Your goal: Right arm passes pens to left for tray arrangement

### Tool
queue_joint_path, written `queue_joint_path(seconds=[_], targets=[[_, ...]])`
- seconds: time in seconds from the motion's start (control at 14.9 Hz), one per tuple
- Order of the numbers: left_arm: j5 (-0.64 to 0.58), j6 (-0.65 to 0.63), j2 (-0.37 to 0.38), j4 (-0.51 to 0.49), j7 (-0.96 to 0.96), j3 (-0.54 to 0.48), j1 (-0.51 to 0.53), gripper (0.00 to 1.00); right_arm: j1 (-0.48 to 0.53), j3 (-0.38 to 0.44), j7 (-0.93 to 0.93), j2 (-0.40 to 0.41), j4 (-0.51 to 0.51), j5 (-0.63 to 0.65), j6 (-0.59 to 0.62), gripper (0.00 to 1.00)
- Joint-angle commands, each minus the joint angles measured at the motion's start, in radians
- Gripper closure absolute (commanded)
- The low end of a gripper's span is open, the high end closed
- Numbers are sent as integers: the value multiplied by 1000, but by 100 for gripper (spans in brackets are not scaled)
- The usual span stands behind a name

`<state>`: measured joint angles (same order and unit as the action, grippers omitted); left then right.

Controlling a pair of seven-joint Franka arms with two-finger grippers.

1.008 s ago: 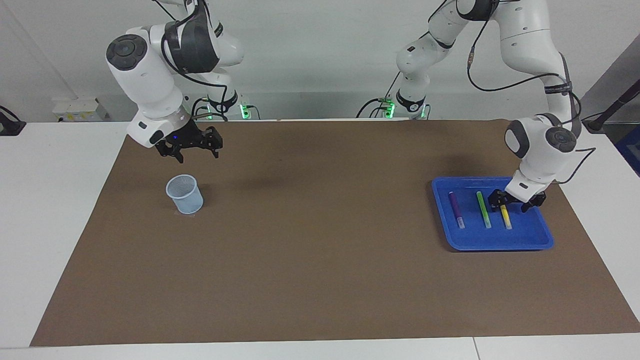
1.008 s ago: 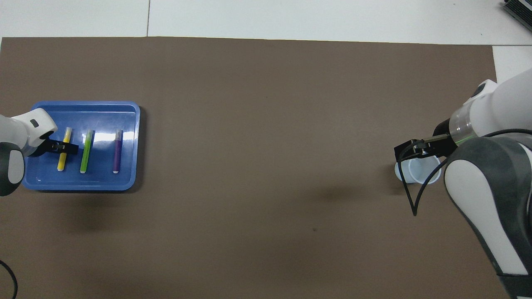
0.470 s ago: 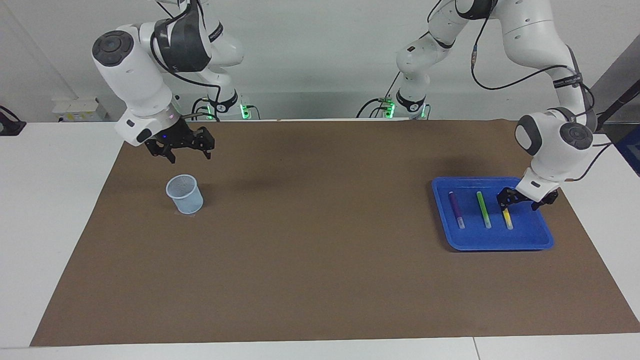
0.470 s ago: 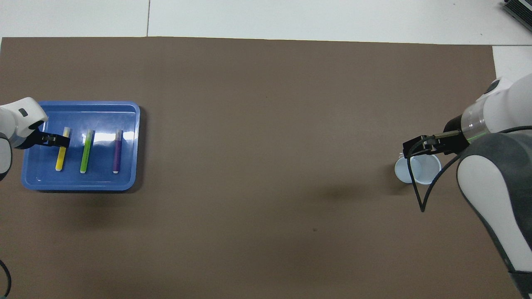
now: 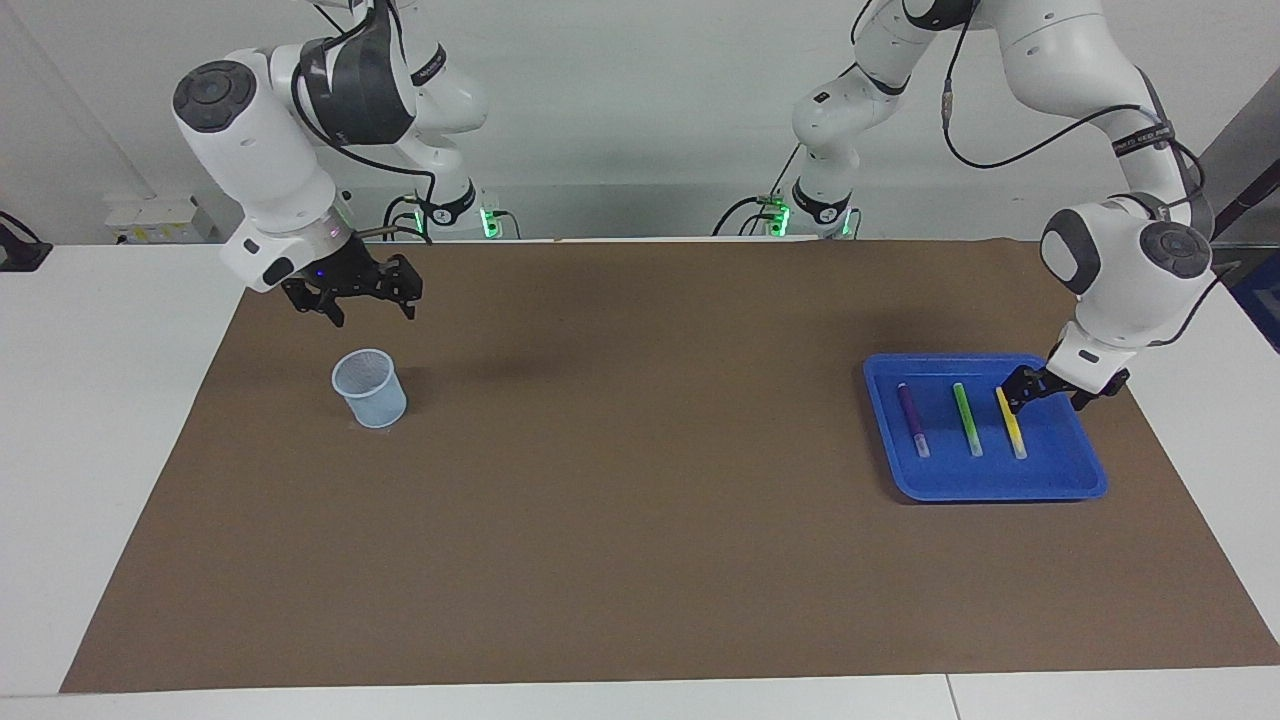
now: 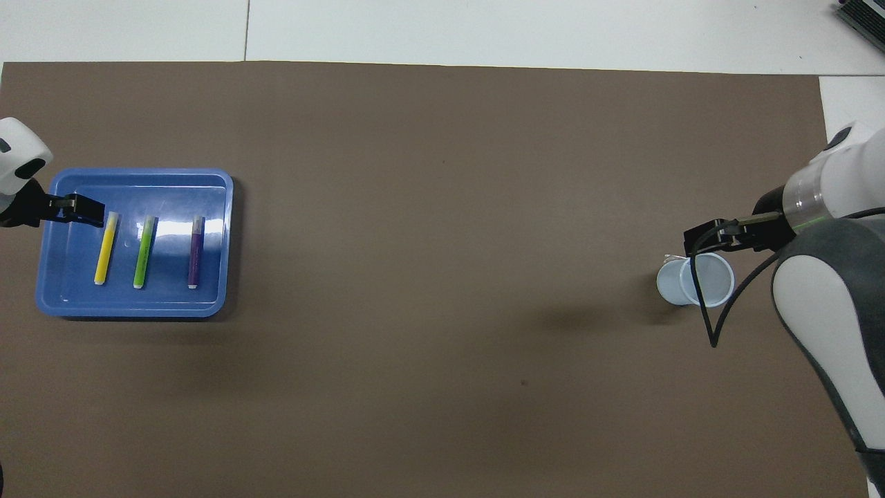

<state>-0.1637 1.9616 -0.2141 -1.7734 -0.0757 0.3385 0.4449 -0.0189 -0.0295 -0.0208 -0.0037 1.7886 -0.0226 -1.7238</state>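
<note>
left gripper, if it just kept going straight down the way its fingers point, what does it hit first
Most likely the blue tray. The left gripper hangs over the tray's left side, at the left arm's end, fingers pointing down, just beside the yellow pen. Depth is unclear, so it could graze that pen's end or the rim instead.

Three pens (image 5: 965, 419), one tray (image 5: 1060, 478), one cup (image 5: 370, 389)
</note>
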Motion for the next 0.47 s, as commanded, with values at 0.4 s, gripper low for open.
queue_joint_path(seconds=[0.4], targets=[[147,-320,45,244,274,-7,-152,0,4,14,19,2,-107,23,109,0]])
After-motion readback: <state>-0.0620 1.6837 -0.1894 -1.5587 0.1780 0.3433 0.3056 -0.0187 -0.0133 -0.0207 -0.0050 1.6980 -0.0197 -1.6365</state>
